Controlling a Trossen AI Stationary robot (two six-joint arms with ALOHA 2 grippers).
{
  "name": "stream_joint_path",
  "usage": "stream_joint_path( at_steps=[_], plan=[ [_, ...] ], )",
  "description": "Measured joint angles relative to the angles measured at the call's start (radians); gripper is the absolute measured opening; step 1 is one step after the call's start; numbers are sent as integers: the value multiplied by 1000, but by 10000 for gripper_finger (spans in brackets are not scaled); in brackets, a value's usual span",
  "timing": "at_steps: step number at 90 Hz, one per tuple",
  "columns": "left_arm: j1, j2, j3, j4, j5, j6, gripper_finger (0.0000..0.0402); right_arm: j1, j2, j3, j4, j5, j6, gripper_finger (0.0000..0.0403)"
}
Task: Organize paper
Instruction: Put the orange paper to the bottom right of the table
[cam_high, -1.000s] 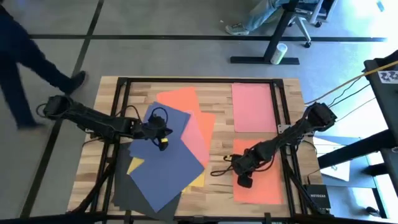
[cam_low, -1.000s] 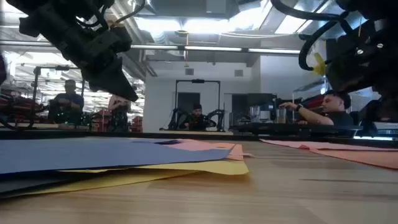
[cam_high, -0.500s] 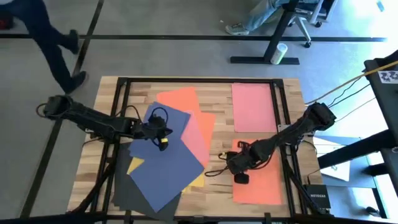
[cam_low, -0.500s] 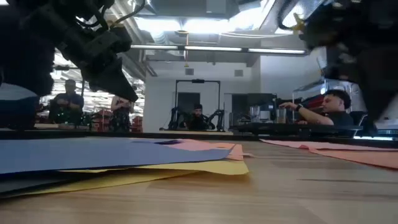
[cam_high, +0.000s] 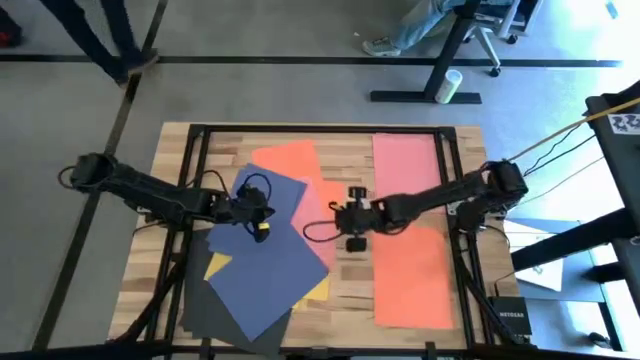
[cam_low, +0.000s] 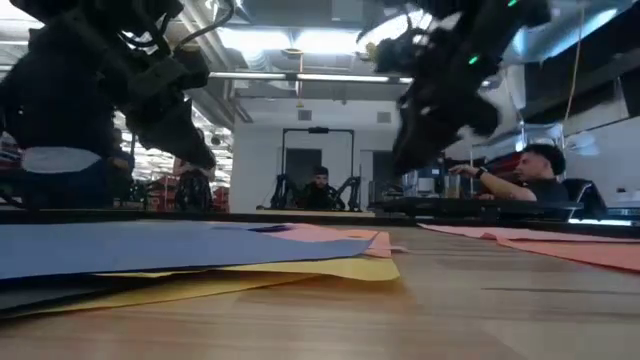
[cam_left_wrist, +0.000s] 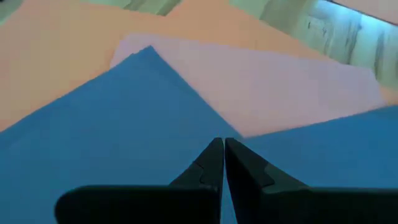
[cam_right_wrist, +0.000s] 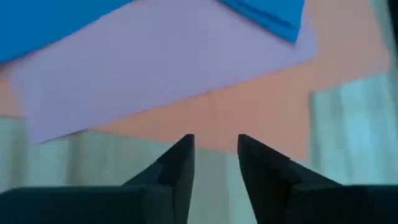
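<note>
A wooden table (cam_high: 420, 140) holds my paper (cam_high: 270, 255): matte sheets fanned in an overlapping pile on my left, navy blue on top, then pink, orange, yellow and dark grey beneath. Two more sheets lie flat on my right, a pink sheet (cam_high: 405, 170) and an orange sheet (cam_high: 415, 285). A black box (cam_high: 508, 322) at the table's corner has writing too small to read. My left gripper (cam_left_wrist: 222, 163), fingers together, hovers over the navy sheet. My right gripper (cam_right_wrist: 214, 163), fingers apart, holds nothing, beside the pile's edge.
</note>
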Motion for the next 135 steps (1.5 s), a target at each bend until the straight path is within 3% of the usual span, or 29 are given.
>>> stream_joint_path(
  at_steps=[33,80,135],
  plan=[
    [0,0,0,1,0,-5,1,-66,138,0,98,-36,-201,122],
    [0,0,0,1,0,-9,1,-80,210,2,203,-50,-269,122],
    [0,0,0,1,0,-9,1,-91,211,4,204,-52,-266,122]
  ],
)
